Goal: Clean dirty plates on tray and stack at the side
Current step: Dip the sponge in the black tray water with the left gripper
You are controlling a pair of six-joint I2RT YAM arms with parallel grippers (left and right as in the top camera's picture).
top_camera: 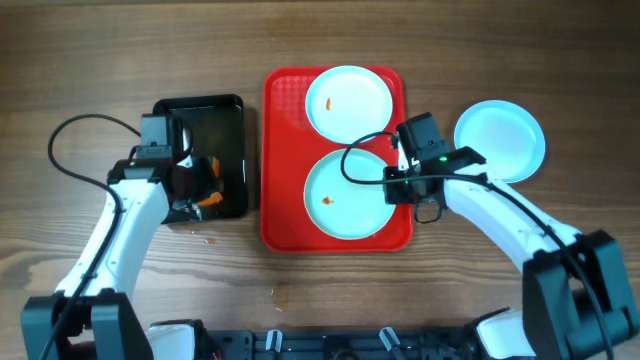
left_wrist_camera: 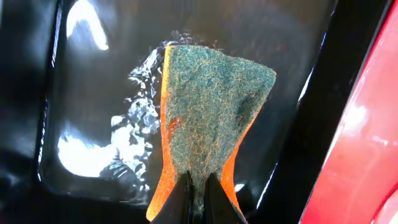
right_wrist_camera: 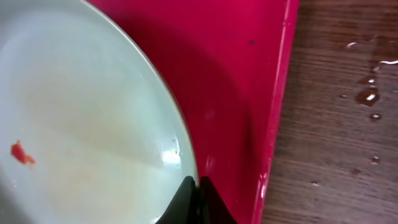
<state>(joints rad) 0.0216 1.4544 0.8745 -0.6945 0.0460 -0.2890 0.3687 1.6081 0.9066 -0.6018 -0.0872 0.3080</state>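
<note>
Two pale plates lie on the red tray: the far one and the near one, each with a small orange smear. A third plate lies on the table to the right of the tray. My right gripper is shut on the near plate's right rim; the right wrist view shows the jaws pinching the rim of the plate over the tray. My left gripper is shut on an orange-and-green sponge over the black tray.
The black tray stands left of the red tray and looks wet. The red tray's edge shows at the right of the left wrist view. Water drops lie on the wooden table right of the tray. Small water drops lie near the black tray.
</note>
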